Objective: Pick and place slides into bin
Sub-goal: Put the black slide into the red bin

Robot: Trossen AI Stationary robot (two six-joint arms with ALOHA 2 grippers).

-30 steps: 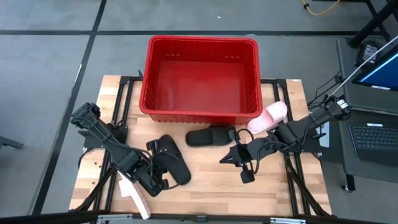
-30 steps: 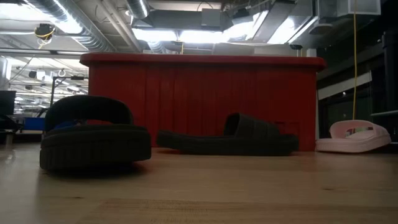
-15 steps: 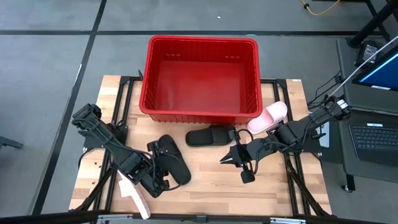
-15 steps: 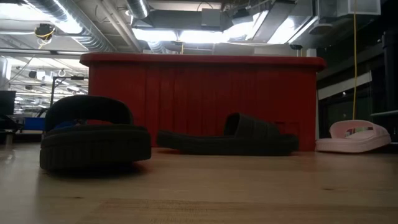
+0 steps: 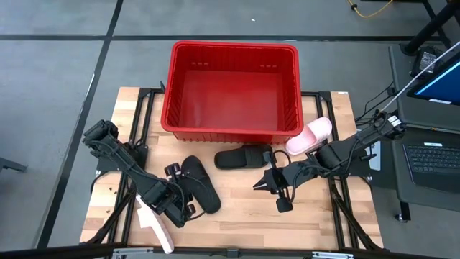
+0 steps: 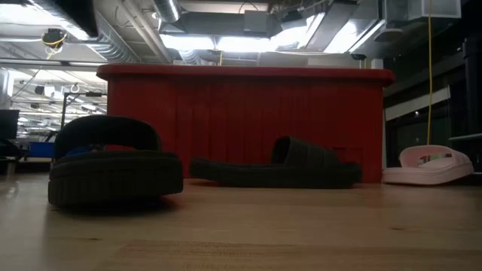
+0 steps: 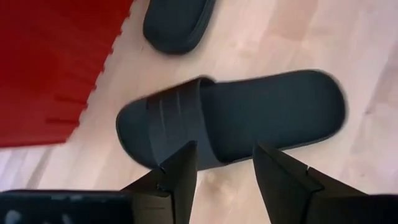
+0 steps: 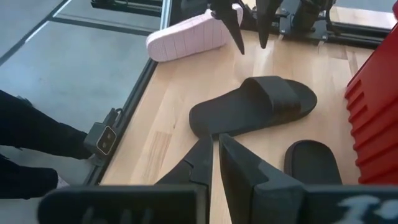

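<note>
High view: the left gripper point(image 5: 175, 203) has shifted slightly since 0.5 s ago and now sits over the near black slide point(image 5: 200, 185) at the table's front left. The low view confirms arm movement: a dark shape has entered its upper left corner, absent 0.5 s ago. The slides and the bin point(image 5: 231, 50) have not moved. Judgement: the left arm is lining up its first grasp, and nothing has been placed, since the bin interior reads as bare red.

Left wrist view supplies what the high view cannot: the left fingers point(image 7: 180, 177) are spread, with the black slide's strap end just beyond their tips and no contact visible.

Right gripper point(image 5: 272, 184) hovers near the table's centre, beside the second black slide point(image 5: 243, 157), which lies just in front of the bin wall. In the right wrist view its fingers point(image 8: 200, 163) are nearly pressed together, holding nothing.

1 pink slide point(image 5: 310, 137) lies by the bin's right front corner. The other pink slide point(image 5: 154, 226) appears to overhang the front left table edge, on its side; the right wrist view shows it more clearly point(image 8: 189, 37).
</note>
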